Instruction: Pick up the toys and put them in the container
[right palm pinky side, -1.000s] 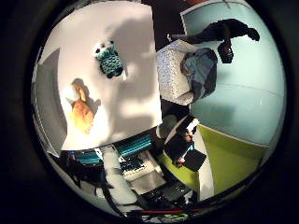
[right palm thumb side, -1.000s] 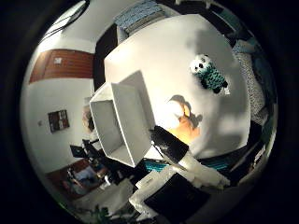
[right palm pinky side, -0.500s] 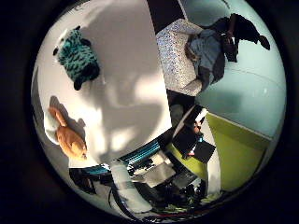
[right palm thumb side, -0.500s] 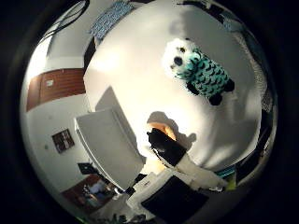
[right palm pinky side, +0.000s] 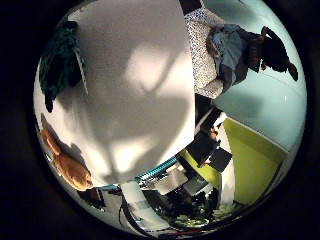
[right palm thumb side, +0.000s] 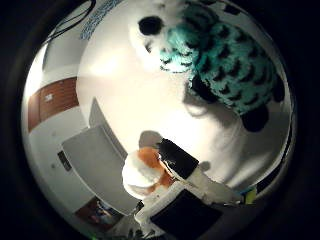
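A teal and white plush toy with black spots (right palm thumb side: 215, 60) lies on the white table (right palm thumb side: 120, 80) and fills much of the thumb side view, close under the palm. It also shows at the edge of the little finger side view (right palm pinky side: 62, 62). An orange plush toy (right palm thumb side: 148, 172) lies on the table beside the white container (right palm thumb side: 92, 165), partly behind one finger (right palm thumb side: 180, 158) of my hand (right palm thumb side: 195, 180). That finger reaches out straight and holds nothing.
In the little finger side view the orange toy (right palm pinky side: 65, 165) lies near the table's edge. A grey padded chair (right palm pinky side: 205, 55) stands beside the table's far side. The arm's base and equipment (right palm pinky side: 170, 185) stand past the table's end.
The hand has come down toward the teal toy, which now fills far more of the thumb side view. Neither toy nor the container has moved on the table.
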